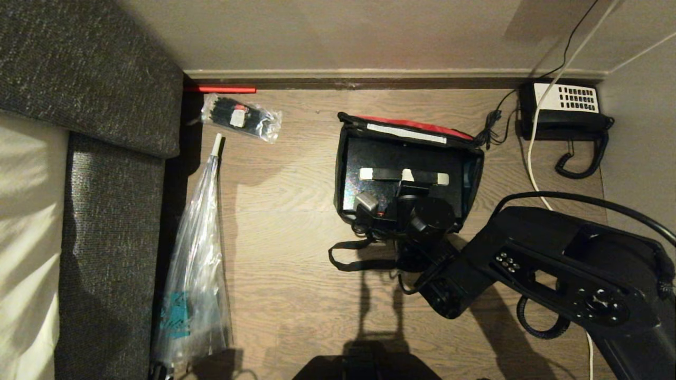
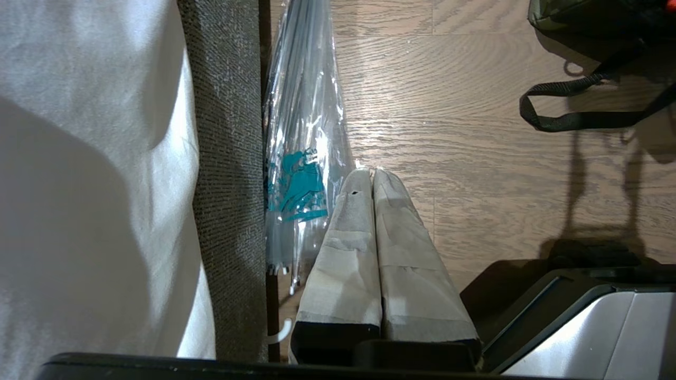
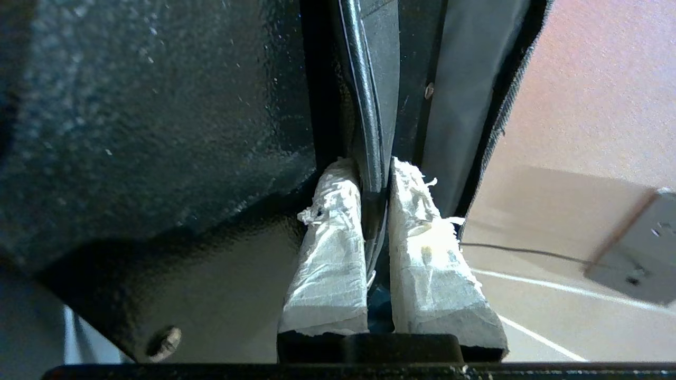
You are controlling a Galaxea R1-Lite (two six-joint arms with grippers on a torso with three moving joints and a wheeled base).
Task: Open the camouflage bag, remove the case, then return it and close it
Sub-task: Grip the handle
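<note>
Our head camera looks straight down on the floor; both wrist cameras sit close, the left sharing that floor.

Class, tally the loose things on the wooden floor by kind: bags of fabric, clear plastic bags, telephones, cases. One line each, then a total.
Fabric bags: 1, the camouflage bag
Clear plastic bags: 2
Telephones: 1
Cases: 1, the case inside the bag
Total: 5

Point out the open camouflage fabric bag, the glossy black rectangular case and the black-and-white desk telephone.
camouflage fabric bag [image 1: 417,125], head view, red far lid edge.
glossy black case [image 1: 369,155], head view, bare top face.
black-and-white desk telephone [image 1: 567,98], head view, white keypad panel.
</note>
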